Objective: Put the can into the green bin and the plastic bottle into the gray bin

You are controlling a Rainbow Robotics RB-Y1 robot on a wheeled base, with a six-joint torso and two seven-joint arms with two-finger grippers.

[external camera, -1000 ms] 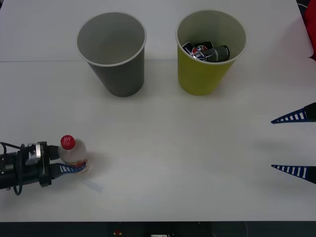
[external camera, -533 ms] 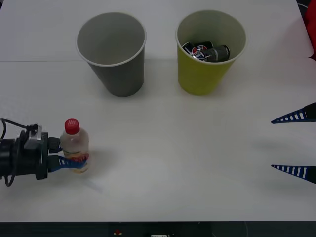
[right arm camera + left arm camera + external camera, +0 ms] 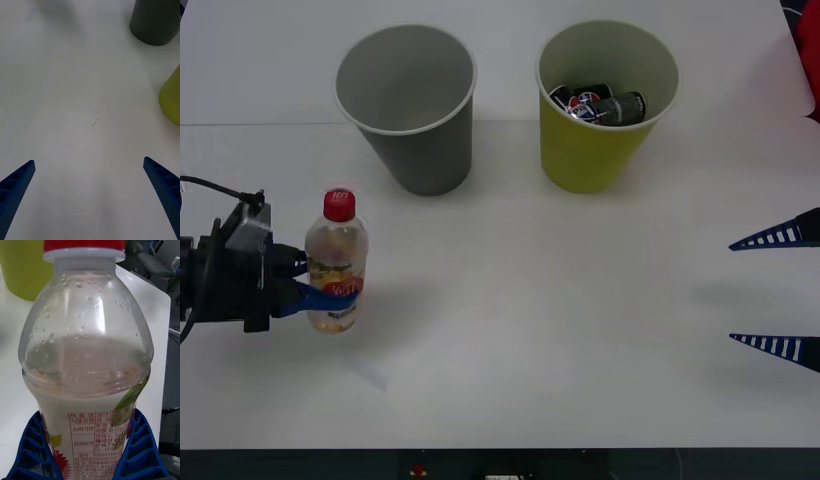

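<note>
Both left gripper (image 3: 320,295) fingers clamping upright plastic bottle (image 3: 336,262) label

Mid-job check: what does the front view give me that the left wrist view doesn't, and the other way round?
Front view alone: the gray bin, cans inside the green bin, part of the left gripper at the picture's left edge, and the right gripper open and idle at the right.

Left wrist view alone: droplets inside the plastic bottle's shoulder and the label's printed text.

Both: the jaws closed on the bottle's labelled lower part, the bottle upright, red cap on, green bin beyond.
</note>
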